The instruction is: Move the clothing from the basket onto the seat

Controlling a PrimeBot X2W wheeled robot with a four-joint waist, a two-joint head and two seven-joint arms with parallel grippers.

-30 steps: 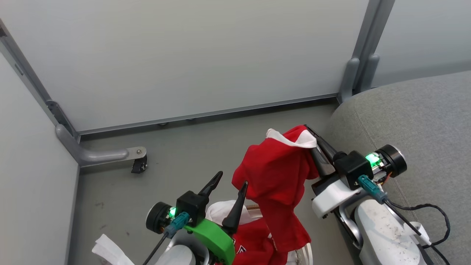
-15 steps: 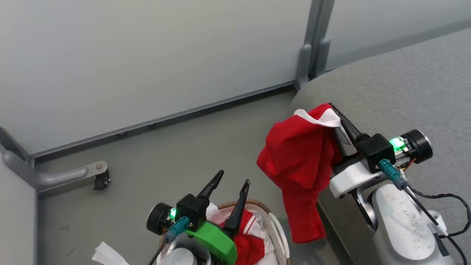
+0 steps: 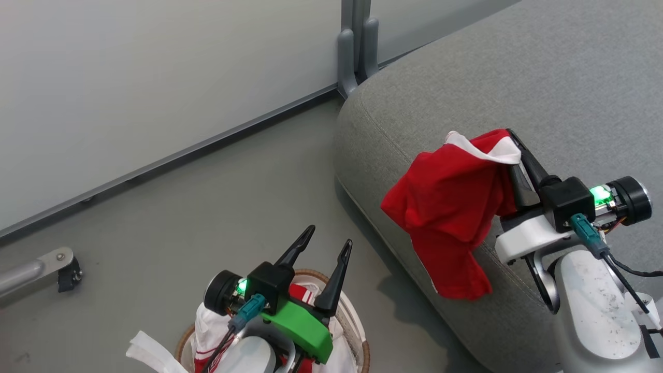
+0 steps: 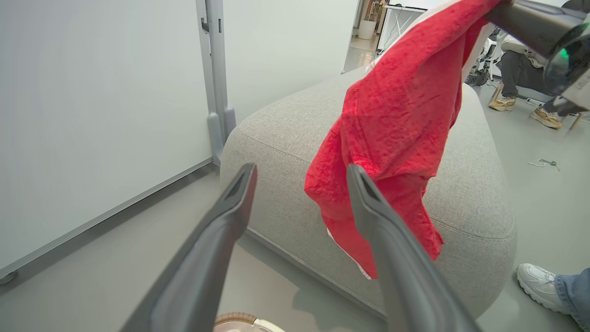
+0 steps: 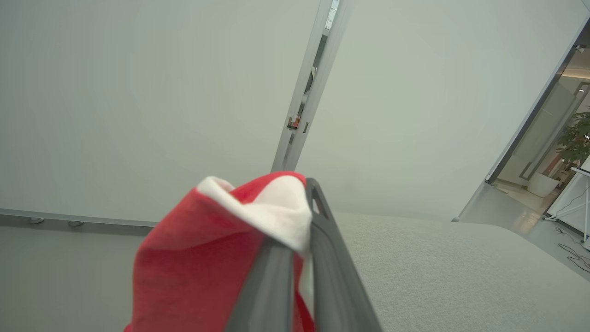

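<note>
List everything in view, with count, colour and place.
held garment: one, red with white trim, hanging at the seat's edge
basket clothing: count unclear, red and white, in the basket
basket: one, white with brown rim, on the floor left of the seat
seat: one, grey, right
wall panels: two, pale, behind
floor: grey
people's feet: three, one in a white shoe, two in tan-yellow shoes, on the floor past the seat
left gripper: one, dark fingers apart, above the basket
right gripper: one, dark fingers shut on the held garment
</note>
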